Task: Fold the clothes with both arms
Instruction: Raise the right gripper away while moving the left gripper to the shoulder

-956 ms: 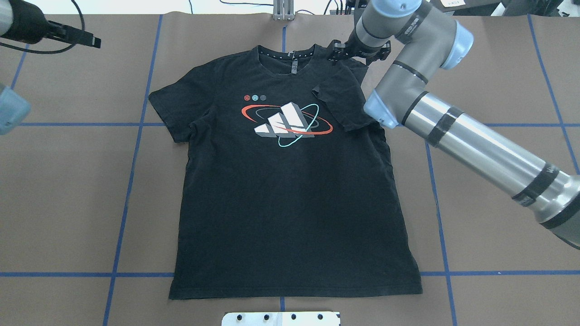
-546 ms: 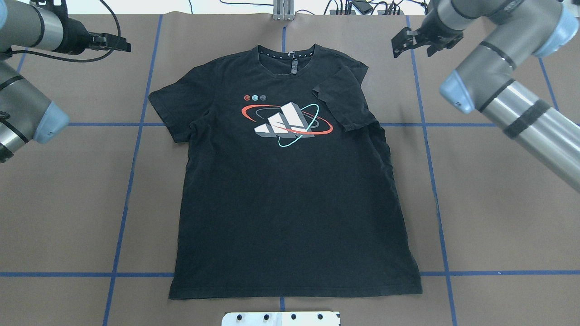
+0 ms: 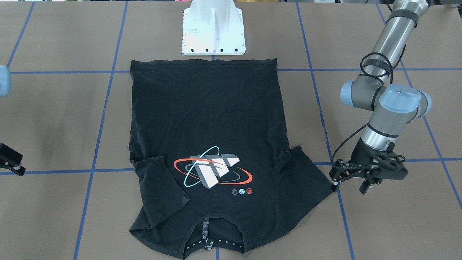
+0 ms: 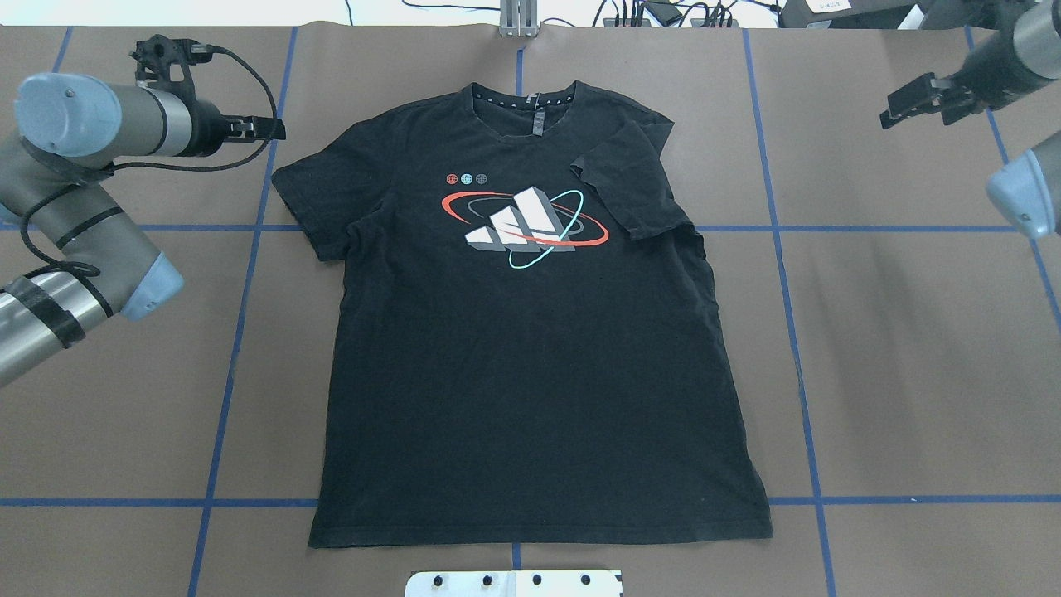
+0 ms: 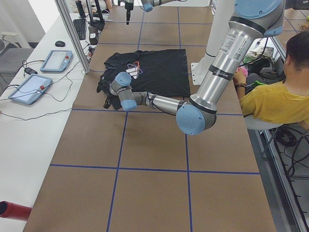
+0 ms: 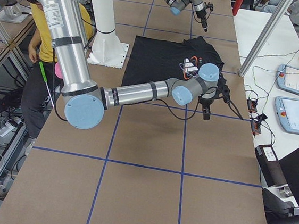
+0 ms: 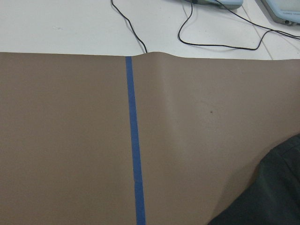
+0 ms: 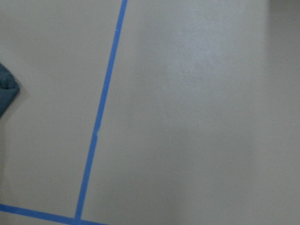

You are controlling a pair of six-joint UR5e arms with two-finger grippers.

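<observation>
The black T-shirt (image 4: 530,373) lies flat on the brown table with its orbit logo (image 4: 522,224) face up and its collar at the far side. The sleeve (image 4: 630,182) on my right side is folded inward over the chest, while the other sleeve (image 4: 311,199) lies spread out. My left gripper (image 3: 349,180) hangs open just beside that spread sleeve's tip (image 3: 326,186), holding nothing. In the overhead view the left gripper (image 4: 269,128) points at the shirt's shoulder. My right gripper (image 4: 920,104) is open and empty, well off to the shirt's right.
The white mounting pedestal (image 3: 213,29) stands just behind the shirt's hem. Blue tape lines (image 4: 787,274) grid the table. Touch-screen pendants (image 6: 294,79) and cables lie beyond the far edge. A person in a yellow shirt (image 5: 275,96) sits by the robot's base.
The right gripper has pulled away from the shirt's right shoulder, far out to the right. The left arm has swung in toward the left sleeve. The shirt has not moved.
</observation>
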